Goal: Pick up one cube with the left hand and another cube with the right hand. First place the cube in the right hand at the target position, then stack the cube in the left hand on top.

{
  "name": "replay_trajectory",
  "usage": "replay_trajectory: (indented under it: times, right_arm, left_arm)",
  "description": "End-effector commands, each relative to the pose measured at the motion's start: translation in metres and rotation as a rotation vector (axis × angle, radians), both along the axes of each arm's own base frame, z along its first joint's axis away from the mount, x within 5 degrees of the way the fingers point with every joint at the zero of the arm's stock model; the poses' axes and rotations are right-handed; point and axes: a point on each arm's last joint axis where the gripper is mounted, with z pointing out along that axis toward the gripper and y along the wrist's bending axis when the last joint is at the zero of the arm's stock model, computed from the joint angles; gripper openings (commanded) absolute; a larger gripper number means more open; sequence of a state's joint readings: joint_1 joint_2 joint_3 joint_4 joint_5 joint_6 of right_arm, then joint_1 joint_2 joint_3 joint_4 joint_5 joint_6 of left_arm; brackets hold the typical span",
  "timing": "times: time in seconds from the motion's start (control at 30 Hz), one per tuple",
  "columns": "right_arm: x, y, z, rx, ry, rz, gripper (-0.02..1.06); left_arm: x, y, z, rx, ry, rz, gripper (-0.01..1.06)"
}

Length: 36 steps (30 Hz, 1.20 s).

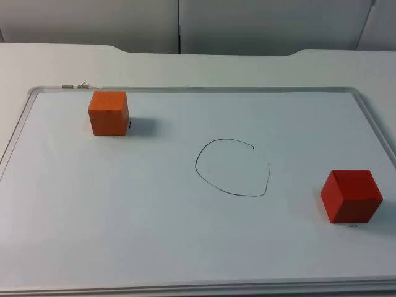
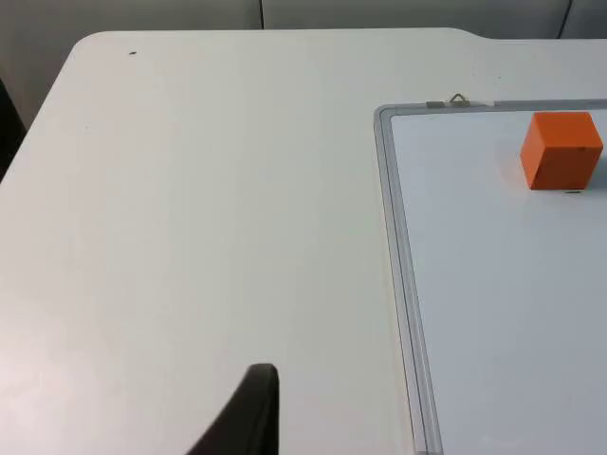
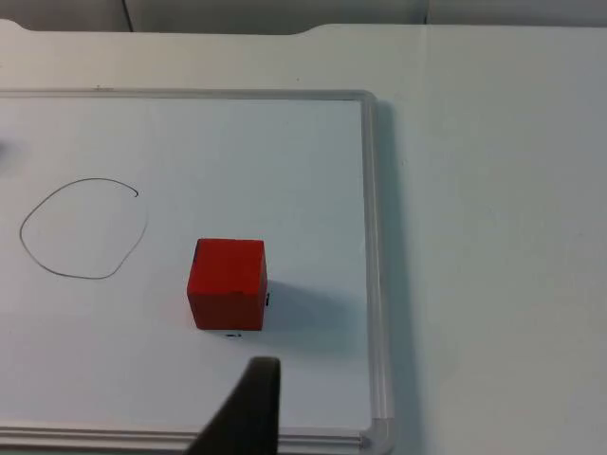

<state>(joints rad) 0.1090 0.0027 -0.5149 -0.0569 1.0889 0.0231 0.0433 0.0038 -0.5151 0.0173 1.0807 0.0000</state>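
Seeing two matte cubes on my glossy whiteboard (image 1: 185, 247): orange cube (image 1: 109, 112) near its far-left corner, red cube (image 1: 351, 196) by its right edge, hand-drawn circle (image 1: 232, 167) between; both grippers' finger state I cannot tell.

Whiteboard (image 1: 185, 247) is running off the top view's left and right edges, its near corners getting cut. In the left wrist view it is running out past the frame edge too, with one corner and two frame strips showing. Small dark marks under the orange cube (image 1: 109, 112) and red cube (image 1: 351, 195) are staying too small to read. Left gripper fingertip (image 2: 248, 417) and right gripper fingertip (image 3: 251, 408) are each getting clipped by the edge, so jaw state is unreadable.
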Motion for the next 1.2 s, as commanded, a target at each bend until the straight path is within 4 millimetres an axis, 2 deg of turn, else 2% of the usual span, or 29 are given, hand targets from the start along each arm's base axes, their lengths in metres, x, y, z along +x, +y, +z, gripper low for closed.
replay_trajectory:
  times: [0.0, 0.2, 0.3, 0.43, 0.47, 0.6, 0.63, 0.77, 0.8, 0.93, 0.97, 1.1, 1.13, 1.17]
  right_arm:
    - [0.001, 0.000, -0.001, -0.003, -0.008, -0.004, 1.05]
    - [0.001, 0.000, -0.001, -0.003, -0.008, -0.004, 1.05]
    - [0.001, 0.000, -0.001, -0.003, -0.008, -0.004, 1.05]
    - [0.001, 0.000, -0.001, -0.003, -0.008, -0.004, 1.05]
    - [0.001, 0.000, -0.001, -0.003, -0.008, -0.004, 1.05]
    - [0.001, 0.000, -0.001, -0.003, -0.008, -0.004, 1.05]
    - [0.001, 0.000, -0.001, -0.003, -0.008, -0.004, 1.05]
    - [0.001, 0.000, -0.001, -0.003, -0.008, -0.004, 1.05]
    - [0.001, 0.000, -0.001, -0.003, -0.008, -0.004, 1.05]
    - [0.001, 0.000, -0.001, -0.003, -0.008, -0.004, 1.05]
    - [0.001, 0.000, -0.001, -0.003, -0.008, -0.004, 1.05]
    - [0.001, 0.000, -0.001, -0.003, -0.008, -0.004, 1.05]
    - [0.001, 0.000, -0.001, -0.003, -0.008, -0.004, 1.05]
    - [0.001, 0.000, -0.001, -0.003, -0.008, -0.004, 1.05]
  left_arm:
    - [0.000, -0.001, 0.000, -0.008, -0.004, -0.012, 1.05]
    - [-0.001, -0.005, 0.002, -0.048, -0.017, -0.040, 1.05]
    - [-0.002, -0.005, 0.010, -0.047, -0.033, -0.040, 1.05]
    - [0.010, -0.005, 0.034, -0.058, -0.039, -0.046, 1.05]
    - [0.010, -0.005, 0.034, -0.058, -0.039, -0.046, 1.05]
    - [0.039, -0.006, 0.062, -0.081, -0.075, -0.052, 1.05]
    - [0.039, -0.006, 0.062, -0.081, -0.075, -0.052, 1.05]
    - [0.077, -0.005, 0.090, -0.106, -0.105, -0.054, 1.05]
    - [0.077, -0.005, 0.090, -0.106, -0.105, -0.054, 1.05]
    - [0.126, -0.003, 0.118, -0.076, -0.087, -0.062, 1.05]
    - [0.126, -0.003, 0.118, -0.076, -0.087, -0.062, 1.05]
    - [0.174, -0.002, 0.132, -0.052, -0.024, -0.082, 1.05]
    - [0.174, -0.002, 0.132, -0.052, -0.024, -0.082, 1.05]
    - [0.192, -0.003, 0.133, -0.050, 0.001, -0.099, 1.05]
